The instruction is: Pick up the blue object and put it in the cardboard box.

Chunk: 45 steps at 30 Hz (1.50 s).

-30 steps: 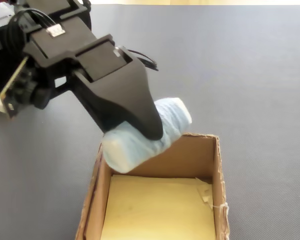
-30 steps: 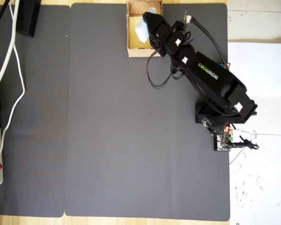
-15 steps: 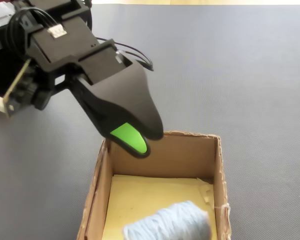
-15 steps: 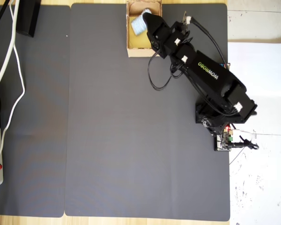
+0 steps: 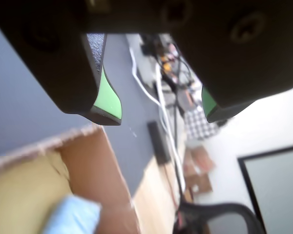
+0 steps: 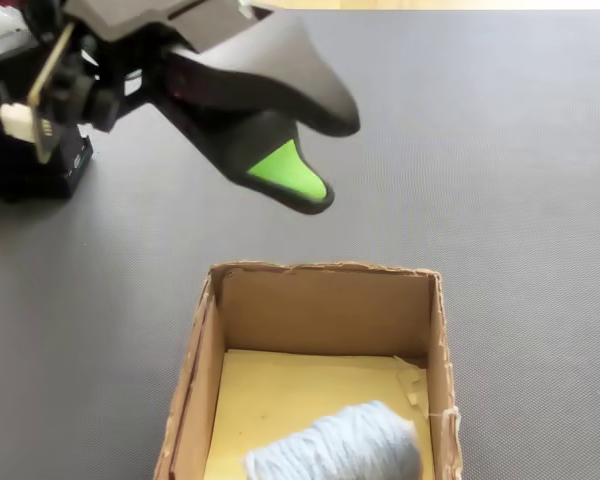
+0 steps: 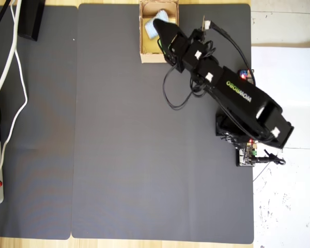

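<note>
The blue object (image 6: 335, 447), a pale blue textured bundle, lies inside the cardboard box (image 6: 320, 270) on its yellow floor, against the near wall in the fixed view. In the wrist view it shows as a blurred blue object (image 5: 71, 217) at the bottom left, inside the cardboard box (image 5: 88, 156). My gripper (image 5: 161, 114) is open, its green-padded jaws wide apart with nothing between them. It hangs above the box's far edge, clear of the bundle, as the gripper (image 6: 332, 160) shows. From overhead the gripper (image 7: 161, 26) partly covers the box (image 7: 144, 51) and the blue object (image 7: 151, 28).
The box stands at the top edge of the grey mat (image 7: 144, 155). White cables (image 7: 13, 57) and a black block (image 7: 31, 18) lie at the overhead view's left. The arm's base (image 7: 248, 134) and a circuit board (image 7: 248, 154) sit at the right.
</note>
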Each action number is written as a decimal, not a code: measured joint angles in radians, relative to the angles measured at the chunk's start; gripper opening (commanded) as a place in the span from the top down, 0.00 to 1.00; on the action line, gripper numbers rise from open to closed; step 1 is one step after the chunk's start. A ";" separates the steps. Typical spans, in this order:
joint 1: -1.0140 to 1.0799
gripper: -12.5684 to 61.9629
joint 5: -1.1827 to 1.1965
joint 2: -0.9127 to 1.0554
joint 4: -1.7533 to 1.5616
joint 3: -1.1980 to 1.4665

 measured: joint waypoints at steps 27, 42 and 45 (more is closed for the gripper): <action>-0.591 0.37 0.003 0.400 0.017 0.517; -0.606 0.37 0.009 0.402 0.003 0.784; -0.606 0.37 0.012 0.402 -0.028 0.813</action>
